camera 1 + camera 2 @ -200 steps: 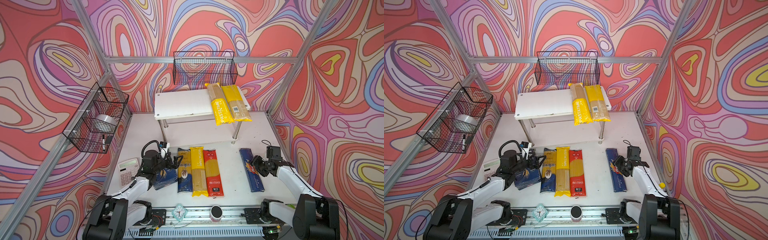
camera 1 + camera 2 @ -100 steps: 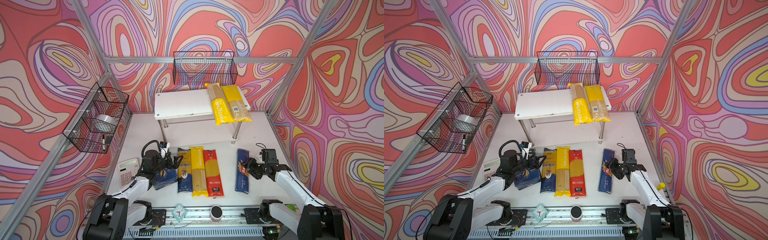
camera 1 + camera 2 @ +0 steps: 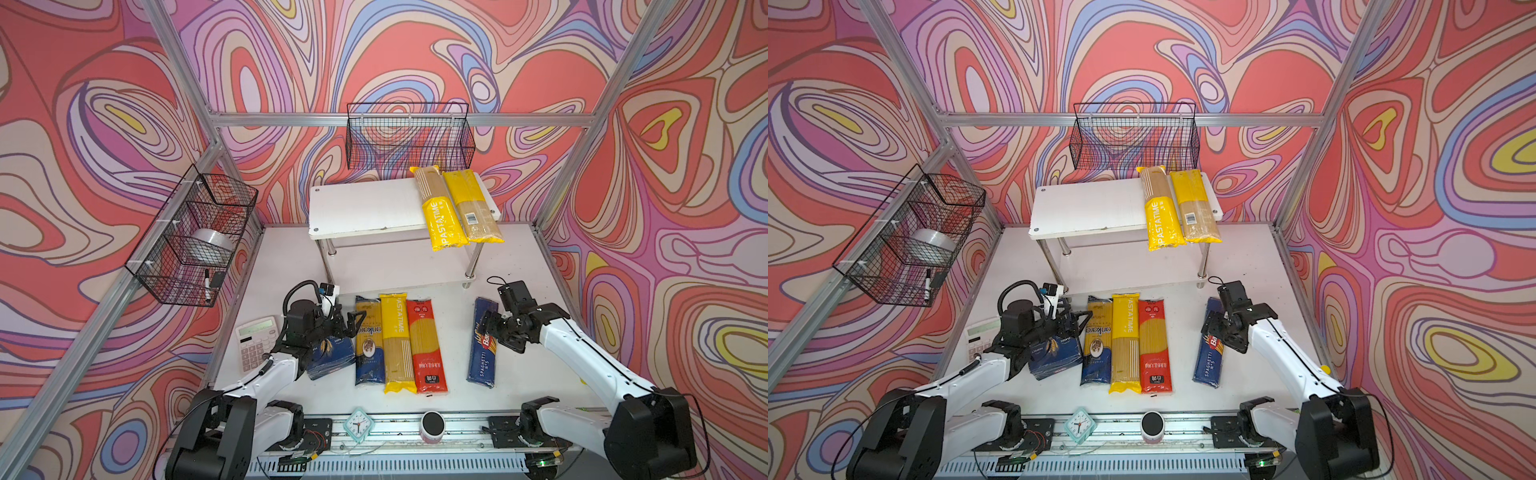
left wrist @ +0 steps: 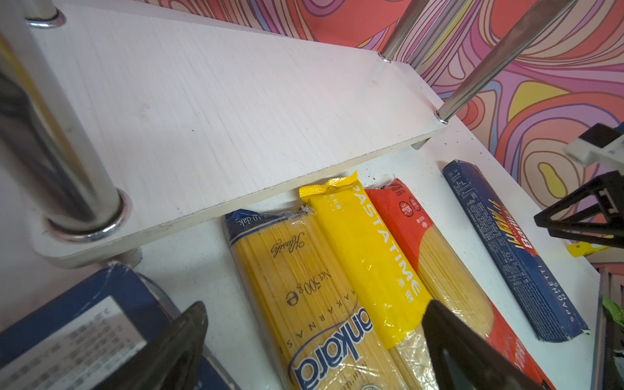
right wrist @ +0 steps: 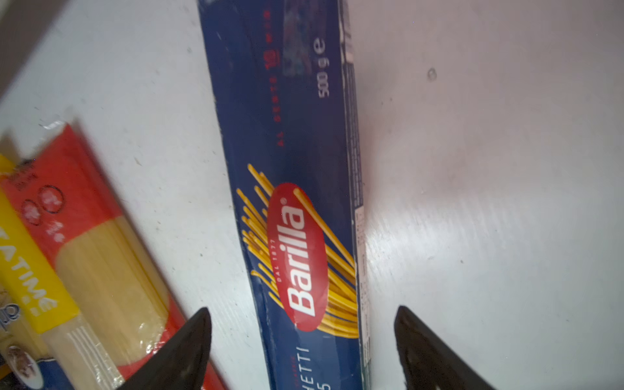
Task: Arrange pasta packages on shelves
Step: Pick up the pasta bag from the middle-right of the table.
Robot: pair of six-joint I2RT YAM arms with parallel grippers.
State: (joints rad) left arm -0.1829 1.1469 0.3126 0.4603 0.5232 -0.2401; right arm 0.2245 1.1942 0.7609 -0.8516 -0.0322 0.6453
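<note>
The Barilla box (image 3: pixel 482 353) lies flat on the table (image 3: pixel 455 332), front of the rack (image 3: pixel 365 208) and apart from the red bag (image 3: pixel 426 345). The right gripper (image 5: pixel 302 310) hangs over its far half, jaws spread wide to either side, clear of the cardboard and holding nothing. The right forearm stretches in from its base, wrist bent down. The left gripper (image 4: pixel 315 305) is low over the wide blue box (image 3: pixel 330 357) and ankara bag (image 3: pixel 368 345), also spread and empty, pointing at the rack. A yellow bag (image 3: pixel 397 340) lies between ankara and red. A PASTATIME pack (image 3: pixel 440 212) and barcode pack (image 3: pixel 473 208) overhang the top shelf.
</note>
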